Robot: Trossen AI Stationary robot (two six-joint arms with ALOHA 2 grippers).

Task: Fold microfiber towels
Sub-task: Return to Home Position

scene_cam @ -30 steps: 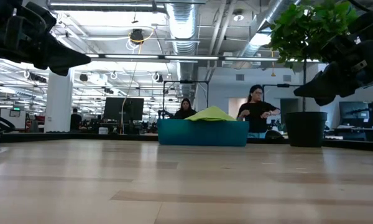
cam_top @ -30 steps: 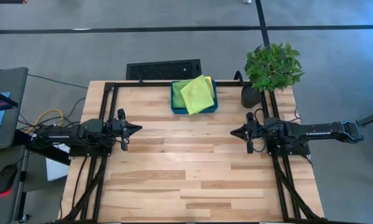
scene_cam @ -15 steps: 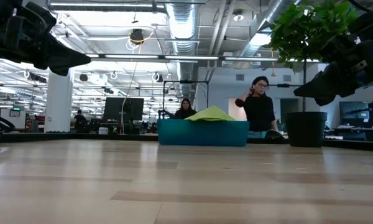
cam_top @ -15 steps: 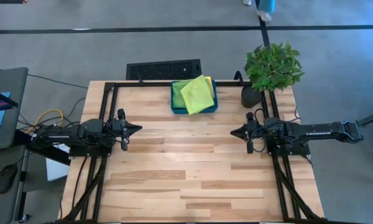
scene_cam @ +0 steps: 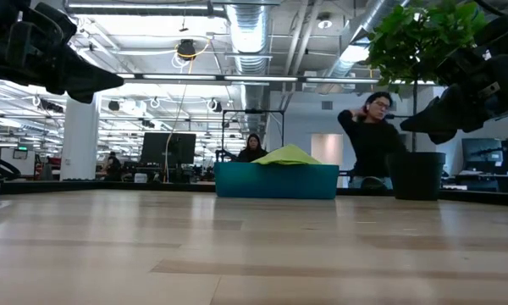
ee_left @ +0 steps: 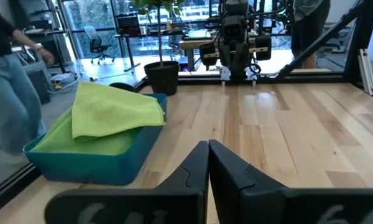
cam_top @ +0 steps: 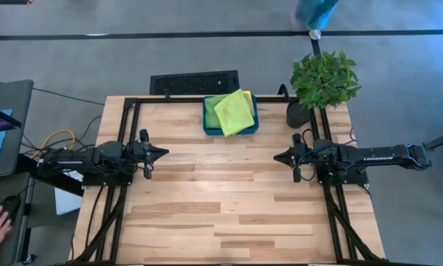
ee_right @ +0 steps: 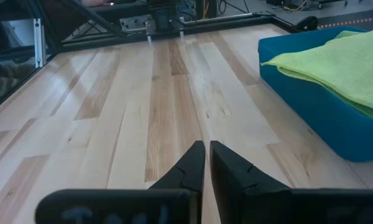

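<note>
The microfiber towels (cam_top: 234,112) lie folded and stacked in the teal bin (cam_top: 207,127). The bin stands at the far edge of the surface (cam_top: 221,199), roughly midway between the two arms. The top cloth is lime green and lies askew, with one corner overhanging the bin's near rim. A greener fold shows under it, and whatever lies deeper is hidden. In the low view the stack peaks above the bin wall, so the bin looks well filled rather than merely lined.

The left gripper (cam_top: 162,152) sits at the left side of the surface and the right gripper (cam_top: 277,157) at the right. Both are raised off the wood and point at each other across the middle. The left has its fingers pressed together and the right has its fingers slightly apart, with nothing between them, as both wrist views show plainly. This reads as a parked posture: the arms are drawn in over their mounts, well apart from the bin, so neither can brush the stack.

No cloth lies on the wood, so the folding appears finished, and only settling at rest is in hand.

A potted plant (cam_top: 323,80) stands at the far right corner, near the bin but apart from it. A person (scene_cam: 374,140) stands in the room beyond.
</note>
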